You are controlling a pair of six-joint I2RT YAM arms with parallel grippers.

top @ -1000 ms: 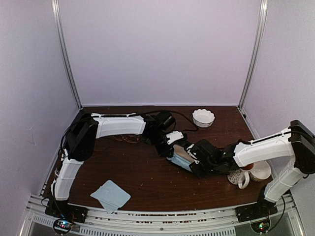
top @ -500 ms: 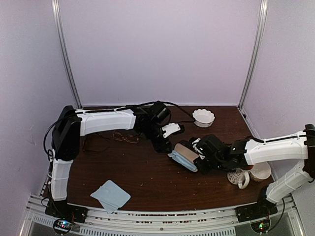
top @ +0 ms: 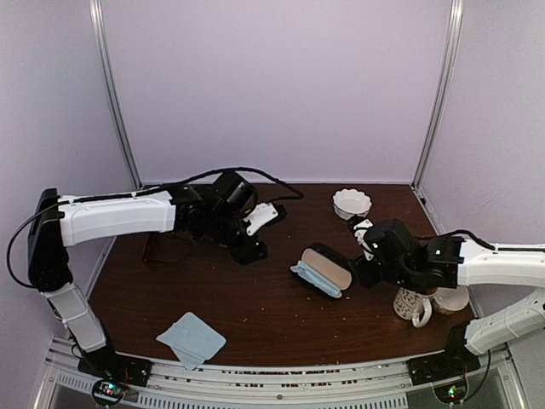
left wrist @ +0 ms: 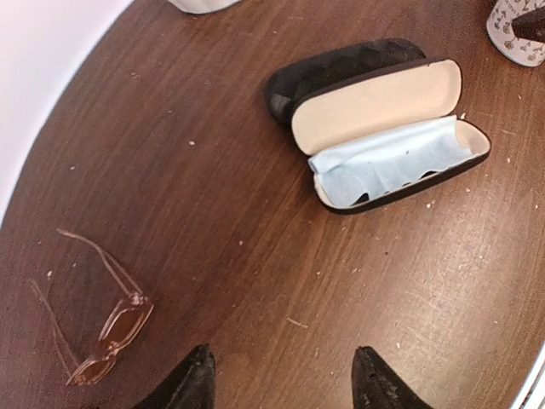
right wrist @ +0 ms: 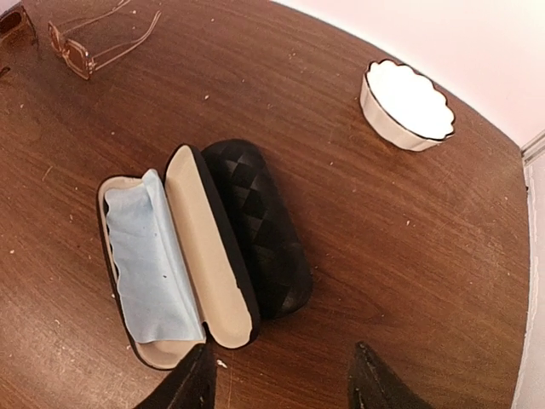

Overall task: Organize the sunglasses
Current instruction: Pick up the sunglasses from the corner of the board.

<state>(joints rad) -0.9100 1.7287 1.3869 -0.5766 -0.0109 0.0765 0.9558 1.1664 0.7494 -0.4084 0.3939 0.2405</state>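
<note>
The copper-framed sunglasses point(left wrist: 104, 334) lie unfolded on the table, just left of my open, empty left gripper point(left wrist: 283, 377). In the right wrist view the copper pair point(right wrist: 85, 47) sits at the far top left, with a dark lens point(right wrist: 15, 25) of the other pair at the corner. The thin dark pair point(top: 160, 249) shows faintly under the left arm. My left gripper point(top: 247, 249) hovers left of the glasses case point(top: 324, 271). My right gripper point(top: 363, 273) is open and empty, just right of the case.
The case point(right wrist: 149, 281) lies open with a light-blue cloth point(right wrist: 145, 264) inside; a black quilted shell point(right wrist: 255, 230) lies against its cream lid. A white scalloped bowl point(top: 352, 203) sits at the back, mugs point(top: 413, 307) by the right arm, a blue cloth point(top: 192, 338) at the front left.
My left arm swung back to the left away from the case and its jaws opened. The right gripper drew back to the right, leaving the case open on the table.
</note>
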